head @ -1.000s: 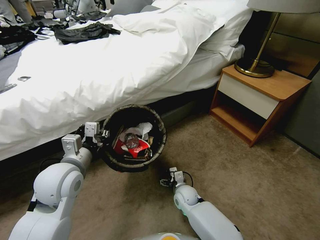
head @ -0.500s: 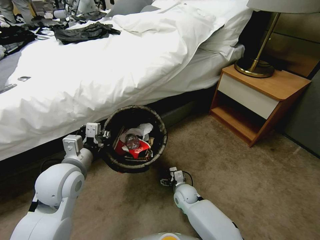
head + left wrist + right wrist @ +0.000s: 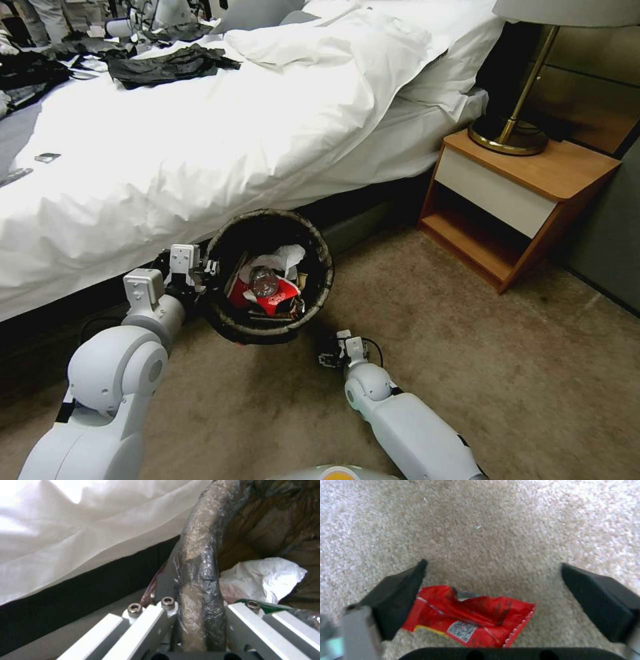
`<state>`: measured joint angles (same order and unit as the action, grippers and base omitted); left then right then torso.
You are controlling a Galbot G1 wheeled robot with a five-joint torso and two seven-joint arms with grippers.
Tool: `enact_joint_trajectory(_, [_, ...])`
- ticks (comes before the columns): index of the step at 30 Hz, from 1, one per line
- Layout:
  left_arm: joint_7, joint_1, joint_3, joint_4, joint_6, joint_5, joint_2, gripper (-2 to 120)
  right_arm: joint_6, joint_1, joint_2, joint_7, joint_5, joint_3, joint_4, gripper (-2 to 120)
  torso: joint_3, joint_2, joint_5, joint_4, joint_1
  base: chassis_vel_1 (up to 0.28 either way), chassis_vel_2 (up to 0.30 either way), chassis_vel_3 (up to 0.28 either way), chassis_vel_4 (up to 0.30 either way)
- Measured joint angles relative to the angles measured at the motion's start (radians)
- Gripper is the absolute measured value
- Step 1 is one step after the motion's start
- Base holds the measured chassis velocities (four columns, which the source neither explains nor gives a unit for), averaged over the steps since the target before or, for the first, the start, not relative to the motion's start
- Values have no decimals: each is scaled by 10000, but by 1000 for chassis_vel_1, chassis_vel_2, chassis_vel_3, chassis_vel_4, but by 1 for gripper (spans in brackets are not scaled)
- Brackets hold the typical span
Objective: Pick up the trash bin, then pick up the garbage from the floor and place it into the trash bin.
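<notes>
Head view: the left gripper (image 3: 200, 275) is clamped on the near-left rim of the trash bin (image 3: 325, 261), which sits up off the floor (image 3: 467, 360) right next to the edge of the bed (image 3: 200, 140). The bin's dark bag liner wraps the rim, and inside there's already garbage: a red wrapper (image 3: 277, 299), white tissue (image 3: 283, 257) and a clear bottle (image 3: 263, 283) on top. The right gripper (image 3: 330, 357) is down low at the carpet, just in front of the bin and to the right of it; can't really tell its finger spread from up here. A wooden nightstand (image 3: 527, 193) w/ a brass lamp (image 3: 510, 133) is well off to the right. Left wrist view: the fingers (image 3: 146, 625) sit either side of the liner-covered bin rim (image 3: 200, 585), pinched on it, so one finger's outside the bin and the other's inside. Past the inner finger there's the white tissue (image 3: 263, 577) and a bit of something green (image 3: 266, 606), and beyond the outer finger is the white bedsheet (image 3: 83, 530) w/ dark bed base under it. Right wrist view: the two black fingers (image 3: 400, 597) are spread wide just above the carpet (image 3: 486, 517). A red crumpled wrapper (image 3: 470, 617) lies flat btwn them, closer to one finger and partly tucked behind it, w/ a clear gap to the other. Nothing gripped yet on this side
</notes>
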<state>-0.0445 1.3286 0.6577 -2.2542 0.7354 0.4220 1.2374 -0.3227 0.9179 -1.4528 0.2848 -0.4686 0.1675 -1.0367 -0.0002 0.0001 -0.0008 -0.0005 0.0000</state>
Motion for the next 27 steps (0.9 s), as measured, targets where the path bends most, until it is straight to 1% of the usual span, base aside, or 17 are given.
enact_joint_trajectory(1, [10, -19, 11, 24, 0, 4, -14, 1, -29, 68, 34, 4, 0, -8, -83, 88, -1, 0, 3, -1, 0, 0, 0, 0, 0])
enact_joint_trajectory(3, [19, -54, 14, 92, 0, 7, -25, 1, -155, 276, 157, 120, -42, -3, -401, 82, 0, 0, 9, 9, 0, 0, 0, 0, 0])
enact_joint_trajectory(4, [19, -54, 14, 92, 0, 7, -25, 1, -155, 276, 157, 120, -42, -3, -401, 82, 0, 0, 9, 9, 0, 0, 0, 0, 0])
enact_joint_trajectory(6, [22, -76, 13, 123, 0, 6, -26, 1, -300, 486, 327, 271, -133, 43, -788, 74, 0, 0, 11, 11, 0, 0, 0, 0, 0])
enact_joint_trajectory(7, [25, -100, 10, 157, 0, 6, -17, 1, -432, 660, 485, 415, -279, 106, -1152, 70, 0, 0, 11, 10, 0, 0, 0, 0, 0])
enact_joint_trajectory(8, [25, -100, 10, 157, 0, 6, -17, 1, -432, 660, 485, 415, -279, 106, -1152, 70, 0, 0, 11, 10, 0, 0, 0, 0, 0])
enact_joint_trajectory(10, [41, -144, -14, 195, 0, 9, 0, 1, -642, 883, 729, 611, -517, 216, -1648, 61, 1, 0, 12, 8, 0, 0, 0, 0, 0])
enact_joint_trajectory(12, [42, -165, -31, 204, 0, 10, 10, 1, -669, 951, 817, 642, -569, 245, -1773, 59, 1, -1, 12, 6, 0, 0, 0, 0, 0])
enact_joint_trajectory(13, [43, -196, -55, 224, 0, 11, 25, 1, -683, 995, 880, 657, -596, 259, -1840, 53, 1, 0, 10, 6, 0, 0, 0, 0, 0])
enact_joint_trajectory(15, [43, -203, -67, 232, 0, 11, 35, 1, -683, 1007, 890, 660, -598, 258, -1841, 51, 1, 0, 10, 3, 0, 0, 0, 0, 0])
enact_joint_trajectory(16, [44, -203, -80, 233, 0, 11, 55, 1, -682, 1020, 887, 670, -601, 230, -1826, 44, 1, 0, 7, 3, 0, 0, 0, 0, 0])
enact_joint_trajectory(17, [44, -203, -80, 233, 0, 11, 55, 1, -682, 1020, 887, 670, -601, 230, -1826, 44, 1, 0, 7, 3, 0, 0, 0, 0, 0])
enact_joint_trajectory(19, [47, -168, -83, 233, 0, 11, 62, 1, -681, 1048, 868, 674, -604, 178, -1795, 37, 0, 1, 5, 0, -1, 0, 0, 0, 0])
enact_joint_trajectory(21, [49, -163, -81, 233, 0, 10, 61, 1, -681, 1048, 862, 674, -604, 175, -1771, 34, 0, 1, 1, 0, 0, 0, 0, 0, 0])
enact_joint_trajectory(22, [52, -163, -75, 233, 0, 10, 57, 1, -679, 1047, 853, 673, -595, 174, -1726, 29, 0, 1, 1, -1, -1, 0, 0, 0, 0])
enact_joint_trajectory(24, [53, -165, -72, 233, 0, 10, 55, 1, -679, 1043, 853, 672, -593, 174, -1718, 28, -1, 1, 1, -1, -1, 0, 0, 0, 0])
enact_joint_trajectory(27, [58, -177, -74, 233, 0, 12, 70, 1, -679, 1009, 833, 681, -592, 172, -1670, 16, 1, 1, 4, 3, -1, 0, 0, 0, 0])
